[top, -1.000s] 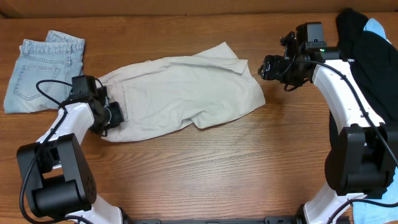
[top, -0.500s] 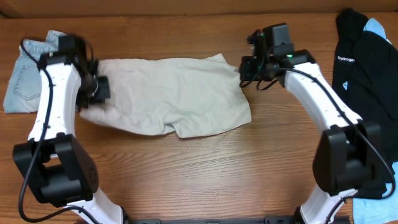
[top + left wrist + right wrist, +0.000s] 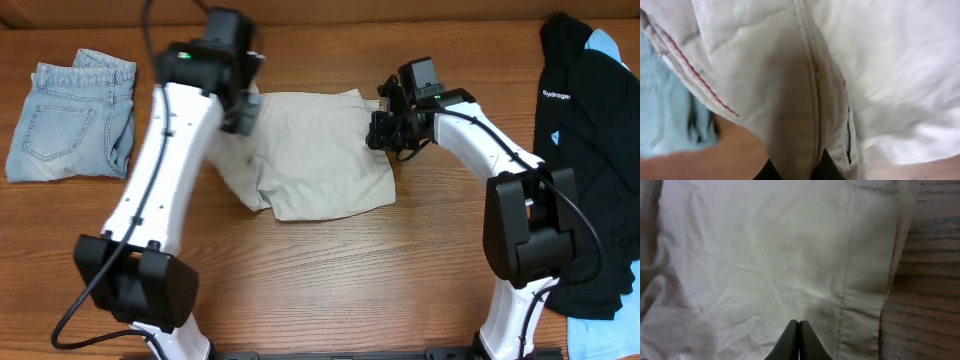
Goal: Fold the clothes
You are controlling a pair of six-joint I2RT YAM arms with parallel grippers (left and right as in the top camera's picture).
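Shorts (image 3: 320, 160) lie half-folded on the table (image 3: 400, 270); left gripper (image 3: 792, 166) clamps a raised fold. Right gripper (image 3: 799, 337) is over the cloth, jaws closed.

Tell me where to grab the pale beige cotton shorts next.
Probably the lower right corner of the pale beige cotton shorts, approached from the right over bare table: it lies flat and free, while the left side is bunched in the left gripper.

Open wood table (image 3: 330, 285) along front of beige shorts (image 3: 320, 150); blocked far left by denim shorts (image 3: 70, 125), right by black garment (image 3: 590, 150).
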